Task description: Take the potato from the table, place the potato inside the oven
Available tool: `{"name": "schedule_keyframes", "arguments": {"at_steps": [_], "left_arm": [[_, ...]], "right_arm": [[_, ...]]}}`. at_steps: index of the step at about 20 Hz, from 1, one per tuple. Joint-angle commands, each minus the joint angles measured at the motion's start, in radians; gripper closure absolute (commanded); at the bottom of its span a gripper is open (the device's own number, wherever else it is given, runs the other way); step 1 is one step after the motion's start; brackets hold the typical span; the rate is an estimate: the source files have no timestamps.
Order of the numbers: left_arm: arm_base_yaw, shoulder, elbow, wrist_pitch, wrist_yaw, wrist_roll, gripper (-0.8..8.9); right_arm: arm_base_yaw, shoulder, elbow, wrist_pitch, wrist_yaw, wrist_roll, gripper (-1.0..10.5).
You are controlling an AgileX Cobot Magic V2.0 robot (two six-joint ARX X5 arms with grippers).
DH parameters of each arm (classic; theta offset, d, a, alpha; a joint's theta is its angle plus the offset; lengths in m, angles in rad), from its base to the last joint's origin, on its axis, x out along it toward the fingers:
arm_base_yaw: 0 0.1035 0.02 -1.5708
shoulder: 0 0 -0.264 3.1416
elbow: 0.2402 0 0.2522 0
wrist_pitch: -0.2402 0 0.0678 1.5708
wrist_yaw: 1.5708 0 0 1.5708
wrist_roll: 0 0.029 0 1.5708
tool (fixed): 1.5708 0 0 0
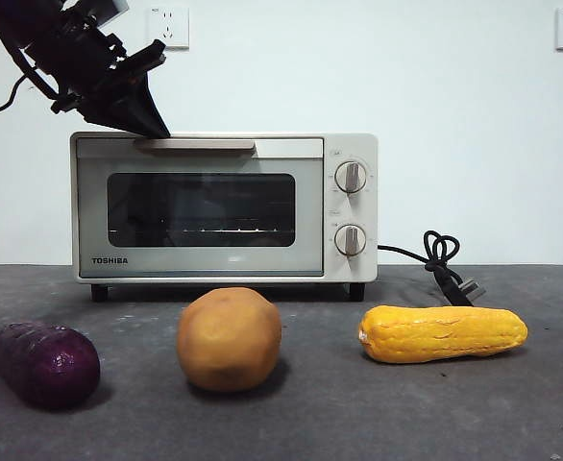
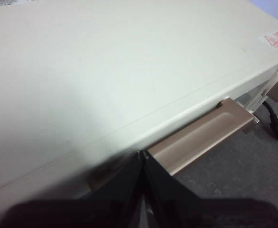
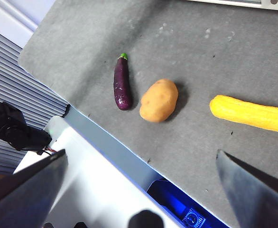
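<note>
My left gripper (image 1: 152, 120) hangs at the oven (image 1: 224, 206) top's left front corner, its jaws pressed together on nothing, tips just above the left end of the metal bar handle (image 1: 195, 145). In my left wrist view the same closed tips (image 2: 143, 154) sit at the seam between the cream top panel and the handle (image 2: 203, 133). The oven door is shut; the dark glass window (image 1: 201, 209) shows a wire rack inside. Two round knobs (image 1: 350, 177) stand one above the other on the right of the front panel.

My right gripper (image 3: 141, 190) is held high above the near edge of the table (image 3: 196, 42), jaws spread wide apart and empty.

The potato (image 1: 229, 338) rests on the table (image 1: 291, 423), in front of the oven door and near its middle, clear of both grippers. To its left lies a dark purple eggplant (image 1: 46, 363), close by but not touching. To its right, further off, lies a long bumpy yellow corn cob (image 1: 442, 333). My right wrist view confirms the order: eggplant (image 3: 122, 84), potato (image 3: 159, 100), corn cob (image 3: 251, 113), all separate.

A black cord (image 1: 440, 261) runs from the oven's right side to a plug on the table behind the corn cob. Nothing lies between the potato and the oven door.
</note>
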Motion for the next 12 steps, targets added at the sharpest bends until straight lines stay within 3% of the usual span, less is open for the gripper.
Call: {"name": "schedule_keyframes", "arguments": {"at_steps": [1, 12], "left_arm": [[-0.003, 0.011, 0.0, -0.035, -0.014, 0.06, 8.22], [-0.023, 0.011, 0.0, -0.245, 0.003, 0.082, 8.21]], "right_arm": [[0.002, 0.0, 0.002, 0.002, -0.003, 0.006, 2.6], [0.002, 0.0, 0.002, 0.003, -0.003, 0.005, 2.6]]}}
